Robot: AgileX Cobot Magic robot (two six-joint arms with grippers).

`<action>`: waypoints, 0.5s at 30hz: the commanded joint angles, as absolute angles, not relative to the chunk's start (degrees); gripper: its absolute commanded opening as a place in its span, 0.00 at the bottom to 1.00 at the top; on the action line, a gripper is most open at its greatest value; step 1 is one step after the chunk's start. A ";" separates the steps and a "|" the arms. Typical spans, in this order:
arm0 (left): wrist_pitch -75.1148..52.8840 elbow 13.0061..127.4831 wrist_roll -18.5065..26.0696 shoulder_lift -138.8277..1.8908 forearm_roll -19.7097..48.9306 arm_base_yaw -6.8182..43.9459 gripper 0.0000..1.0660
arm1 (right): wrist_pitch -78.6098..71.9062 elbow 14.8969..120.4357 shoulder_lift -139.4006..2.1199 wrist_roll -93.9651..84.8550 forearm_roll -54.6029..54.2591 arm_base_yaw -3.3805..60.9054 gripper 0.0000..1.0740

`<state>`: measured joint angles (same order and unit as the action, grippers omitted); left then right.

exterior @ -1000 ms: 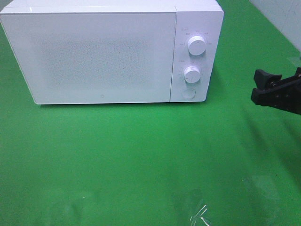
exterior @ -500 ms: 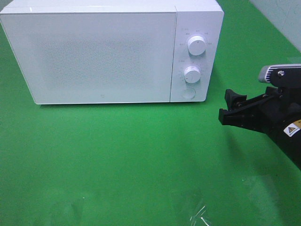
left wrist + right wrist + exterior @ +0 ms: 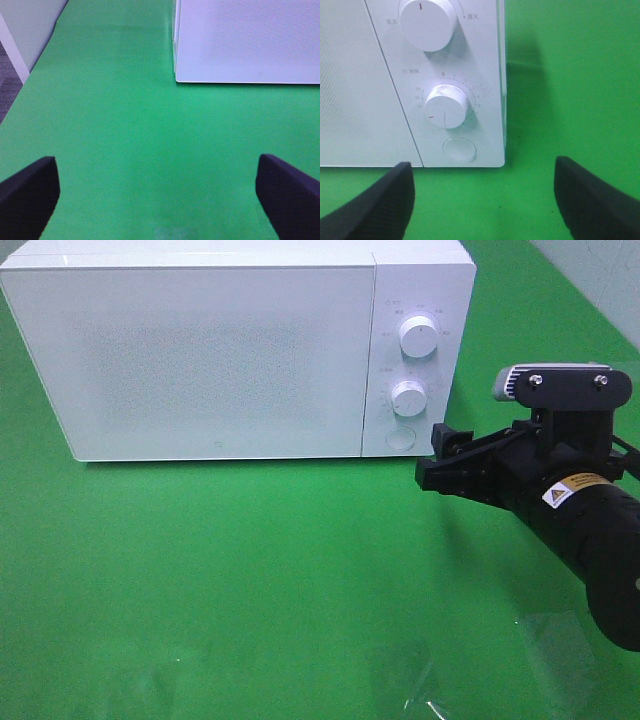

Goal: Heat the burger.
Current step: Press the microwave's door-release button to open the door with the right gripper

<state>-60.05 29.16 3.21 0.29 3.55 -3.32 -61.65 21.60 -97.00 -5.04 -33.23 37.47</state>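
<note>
My right arm (image 3: 590,530) extends low toward the microwave (image 3: 220,360). My right gripper (image 3: 428,457) is just off its lower right front corner, jaws apart and empty. My left gripper (image 3: 155,165) faces its left front corner from farther back, jaws spread wide.

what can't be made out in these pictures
Burger: in no view; the microwave door, opaque, hides the inside.
Print around the upper dial: too small in the exterior high view.
Left pincer: only fingertips show, cut off by the left wrist frame's edge.
</note>
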 commanded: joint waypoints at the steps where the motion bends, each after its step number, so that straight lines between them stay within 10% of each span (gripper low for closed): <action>1: -59.59 28.88 3.04 1.43 3.95 -3.44 0.94 | -61.42 22.75 -96.94 5.84 -33.29 37.82 0.59; 15: -59.59 28.88 3.04 1.43 3.95 -3.44 0.94 | -61.31 22.75 -96.94 56.72 -33.17 37.82 0.11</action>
<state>-60.05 29.16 3.21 0.29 3.55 -3.32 -61.42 22.23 -97.06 53.57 -33.63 37.47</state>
